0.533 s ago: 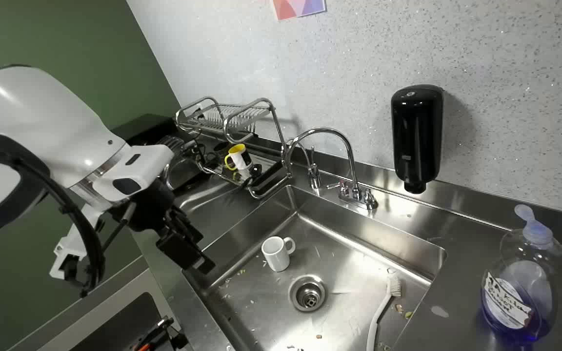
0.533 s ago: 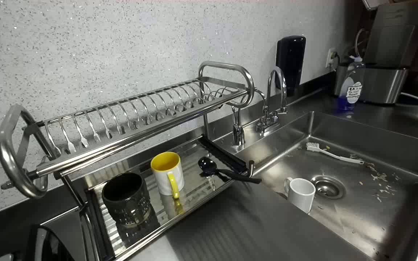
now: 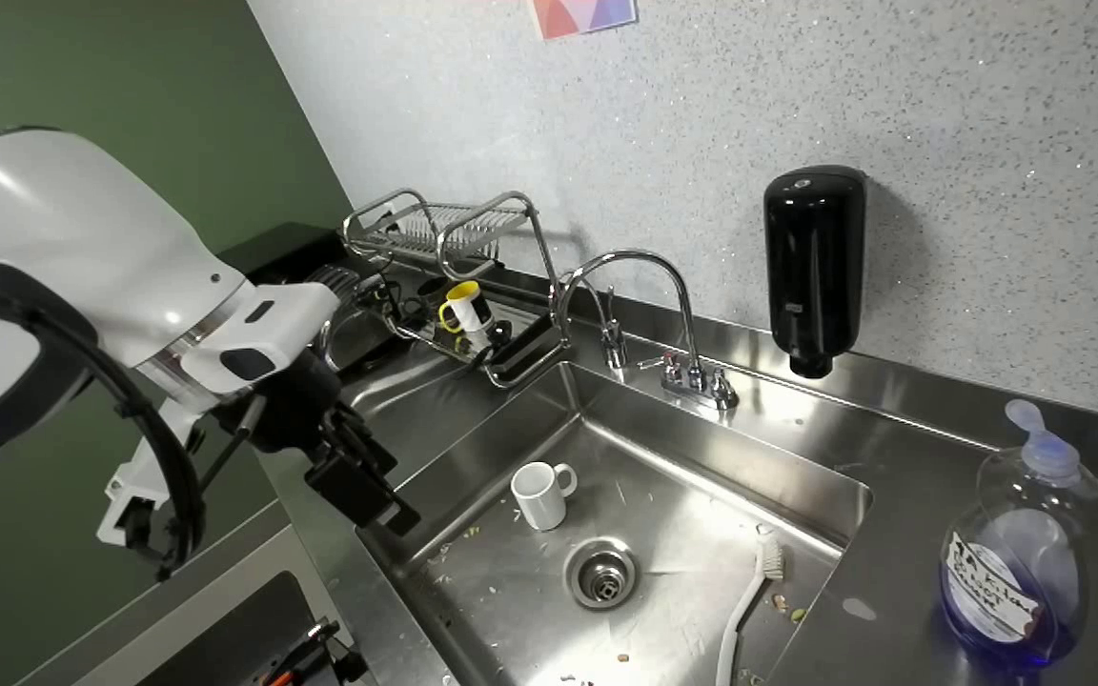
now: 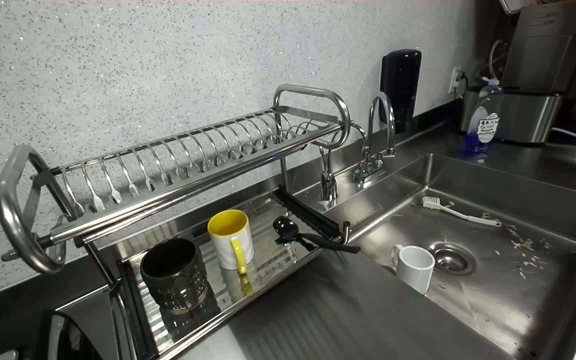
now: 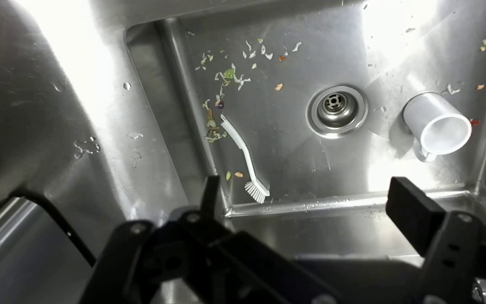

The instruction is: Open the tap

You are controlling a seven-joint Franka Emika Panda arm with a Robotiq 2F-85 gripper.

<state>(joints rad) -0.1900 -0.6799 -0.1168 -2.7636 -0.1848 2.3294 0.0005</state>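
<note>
My pincer (image 5: 310,202) is spread wide: the wrist view shows its two black fingers (image 5: 414,215) far apart. The gooseneck tap (image 3: 688,324) shows in both exterior views; it stands on the ledge (image 3: 768,410) behind the sink (image 3: 749,472), near the speckled wall (image 3: 682,124) and well away from my pincer. Only in an exterior view do I see my white arm (image 3: 63,229) and a bit of bright paper (image 3: 587,17) on the wall. In an exterior view I see a wall outlet (image 4: 453,81) past the tap, and there the dark cup (image 4: 174,275) and the black spoon (image 4: 318,240) on the dish rack (image 4: 203,180) are clearer. The wrist view looks down, so there I best see the food scraps (image 5: 228,75), too many for me to count, and right into the drain (image 5: 338,114). Counting the rest, I find one tap with two little handles (image 3: 722,388) at its foot, one smaller faucet (image 3: 614,348) near it, two mugs, with the plain white mug (image 5: 433,118) upright in the sink and the yellow-lined mug (image 4: 230,240) on the rack, one cup, one spoon, one drain, one scrubbing brush (image 5: 247,160) lying in the sink, one rack, one bottle of blue liquid (image 3: 1016,581) on the counter (image 3: 892,534), and one black soap dispenser (image 3: 814,272) on the wall.
</note>
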